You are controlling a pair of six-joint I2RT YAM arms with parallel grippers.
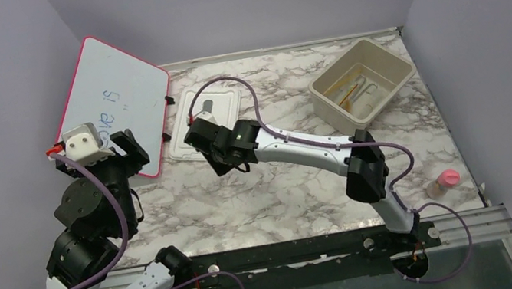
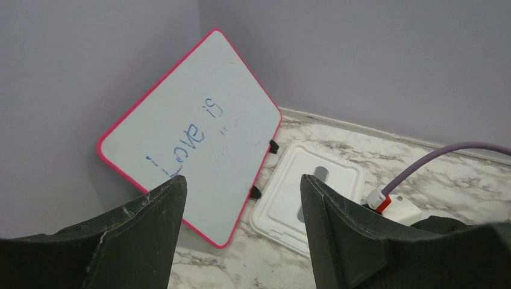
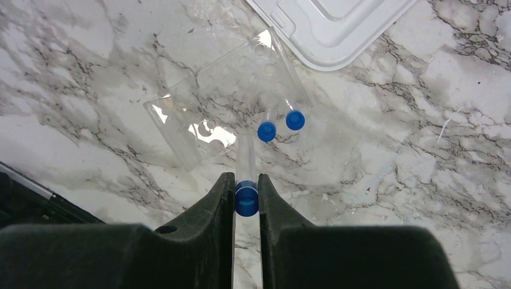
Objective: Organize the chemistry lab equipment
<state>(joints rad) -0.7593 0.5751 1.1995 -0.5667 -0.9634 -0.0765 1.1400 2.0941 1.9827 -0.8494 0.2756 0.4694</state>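
My right gripper (image 3: 246, 178) is shut on a clear test tube with a blue cap (image 3: 246, 200), held upright just above the marble. Beyond its tip lies a clear plastic rack (image 3: 205, 120) with two more blue-capped tubes (image 3: 266, 131) at its edge. In the top view the right gripper (image 1: 218, 158) points down at mid-table and hides the rack. My left gripper (image 2: 241, 180) is open and empty, raised at the left in front of the whiteboard; it also shows in the top view (image 1: 131, 147). Silver tongs (image 1: 362, 89) and a thin orange stick (image 1: 345, 96) lie in the beige bin (image 1: 397, 64).
A pink-framed whiteboard (image 1: 115, 105) leans on the left wall. A flat white lid (image 1: 220, 111) lies beside it, just behind the right gripper. A small pink-capped bottle (image 1: 445, 180) stands near the right front edge. Grey walls close in the table.
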